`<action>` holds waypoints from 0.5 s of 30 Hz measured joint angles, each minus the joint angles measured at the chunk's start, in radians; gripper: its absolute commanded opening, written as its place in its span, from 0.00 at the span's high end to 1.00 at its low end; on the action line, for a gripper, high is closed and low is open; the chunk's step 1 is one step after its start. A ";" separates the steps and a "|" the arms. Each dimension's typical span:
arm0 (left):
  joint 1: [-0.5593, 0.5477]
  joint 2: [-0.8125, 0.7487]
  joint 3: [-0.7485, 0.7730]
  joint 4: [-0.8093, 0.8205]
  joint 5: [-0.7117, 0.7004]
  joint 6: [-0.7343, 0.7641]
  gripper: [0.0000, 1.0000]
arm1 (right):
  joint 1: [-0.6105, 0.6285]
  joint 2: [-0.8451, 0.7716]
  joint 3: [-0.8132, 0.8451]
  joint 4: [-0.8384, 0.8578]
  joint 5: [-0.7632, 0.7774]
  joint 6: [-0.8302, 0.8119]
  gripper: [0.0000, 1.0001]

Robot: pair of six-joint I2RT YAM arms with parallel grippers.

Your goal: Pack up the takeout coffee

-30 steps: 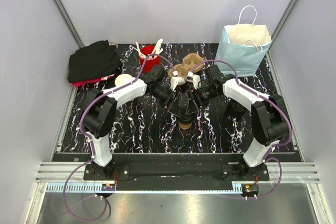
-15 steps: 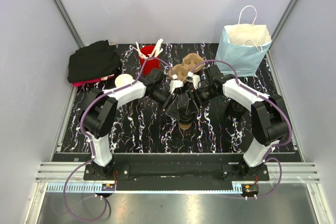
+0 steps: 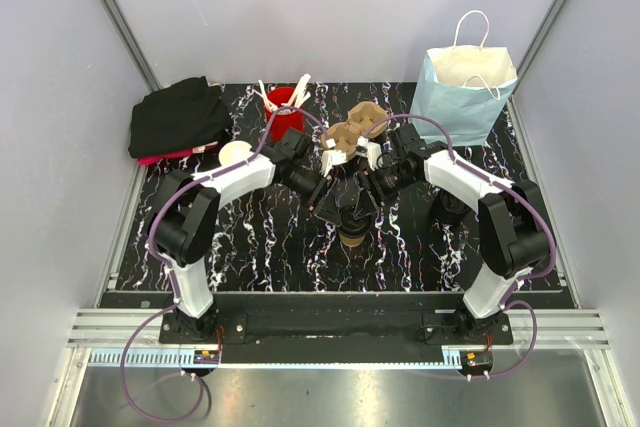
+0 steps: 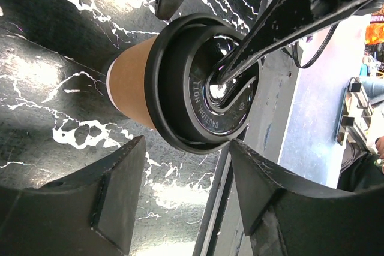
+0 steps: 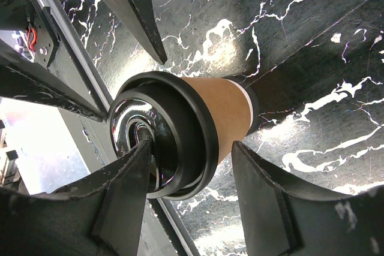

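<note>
The takeout coffee cup [image 4: 133,82] is tan paper with a black lid [image 4: 207,97]. It stands on the black marble table between both arms, and it also shows in the top view [image 3: 350,237] and the right wrist view [image 5: 223,109]. My left gripper [image 4: 189,190] is open, and its fingertips stop just short of the lid's rim. My right gripper [image 5: 189,199] is open and straddles the lid [image 5: 159,142]. One right finger [image 5: 123,196] lies across the lid's top. The right finger also shows in the left wrist view [image 4: 288,16], reaching the lid's centre.
A brown pulp carrier [image 3: 355,127] lies behind the grippers. A light blue paper bag [image 3: 465,92] stands at the back right. A red cup of white utensils [image 3: 284,107], an open pale cup [image 3: 235,154] and black cloth [image 3: 180,117] are at the back left. A dark object [image 3: 450,205] sits under the right arm.
The left arm's wrist has shifted slightly to the front and left. The cup and the right arm have stayed where they were.
</note>
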 measured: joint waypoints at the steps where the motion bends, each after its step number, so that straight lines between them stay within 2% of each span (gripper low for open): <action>1: 0.000 0.000 -0.004 0.002 0.001 0.001 0.39 | 0.000 0.000 0.000 0.000 0.000 0.000 0.39; 15: -0.004 0.000 -0.024 0.005 -0.014 0.012 0.46 | 0.000 0.000 0.000 0.001 0.000 0.000 0.39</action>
